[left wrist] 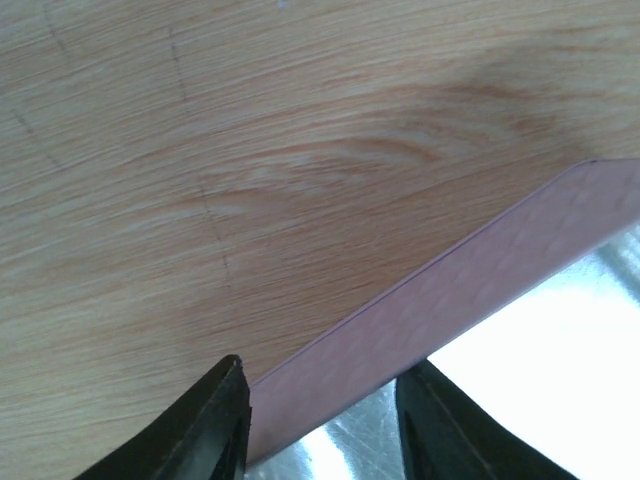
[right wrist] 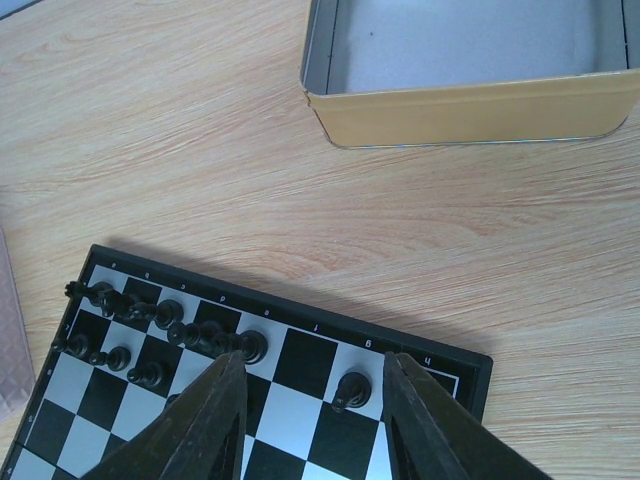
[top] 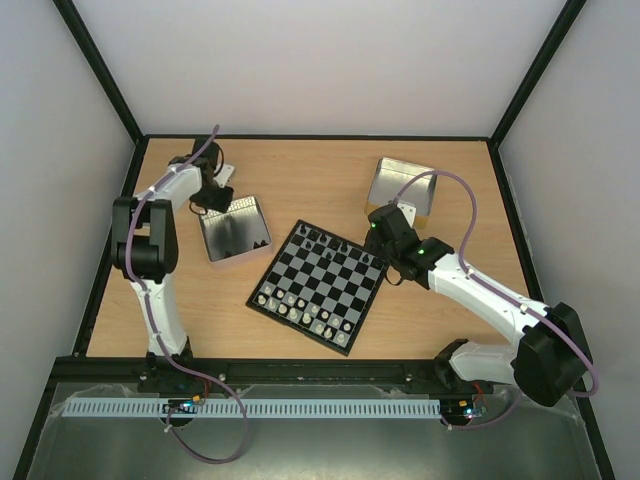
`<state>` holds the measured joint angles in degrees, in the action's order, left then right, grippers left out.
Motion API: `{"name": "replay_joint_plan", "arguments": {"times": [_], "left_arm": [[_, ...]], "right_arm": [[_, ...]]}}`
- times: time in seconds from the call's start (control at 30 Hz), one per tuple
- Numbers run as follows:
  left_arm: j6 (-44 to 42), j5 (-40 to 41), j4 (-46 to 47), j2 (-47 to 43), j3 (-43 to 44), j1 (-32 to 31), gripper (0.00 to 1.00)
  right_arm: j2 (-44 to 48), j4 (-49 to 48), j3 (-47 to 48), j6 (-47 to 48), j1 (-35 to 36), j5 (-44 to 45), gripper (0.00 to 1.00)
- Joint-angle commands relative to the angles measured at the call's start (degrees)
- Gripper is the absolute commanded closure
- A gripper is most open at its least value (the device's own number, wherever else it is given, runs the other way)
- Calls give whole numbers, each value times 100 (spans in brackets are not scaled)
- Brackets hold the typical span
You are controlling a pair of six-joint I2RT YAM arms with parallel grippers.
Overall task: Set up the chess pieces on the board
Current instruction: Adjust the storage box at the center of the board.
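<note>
Can't call a firm pinch or not on the left gripper (left wrist: 325, 385) — straddling the pinkish wall of the metal tray (left wrist: 480, 270). No reading its contents through the glare. Right gripper (right wrist: 315, 362) hanging jaws apart over the corner of the board (right wrist: 440, 365) nearest the gold-sided tin (right wrist: 470, 112), one black piece (right wrist: 350, 388) standing free between them. Other chess pieces (right wrist: 200, 335) lined along that edge, some blurring together. Open table (right wrist: 250, 200) between board and tin — only grey floor showing inside, far side cut off.
</note>
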<state>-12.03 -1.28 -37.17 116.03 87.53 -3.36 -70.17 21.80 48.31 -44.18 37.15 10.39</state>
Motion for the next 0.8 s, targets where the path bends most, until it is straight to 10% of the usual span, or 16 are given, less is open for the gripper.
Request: {"name": "replay_joint_plan", "arguments": {"times": [0.0, 0.77], "left_arm": [[109, 281, -261, 260, 236, 3, 62], [1840, 670, -814, -280, -590, 28, 98]], "right_arm": [[117, -4, -40, -64, -9, 51, 63], [92, -63, -26, -57, -11, -113, 65]]}}
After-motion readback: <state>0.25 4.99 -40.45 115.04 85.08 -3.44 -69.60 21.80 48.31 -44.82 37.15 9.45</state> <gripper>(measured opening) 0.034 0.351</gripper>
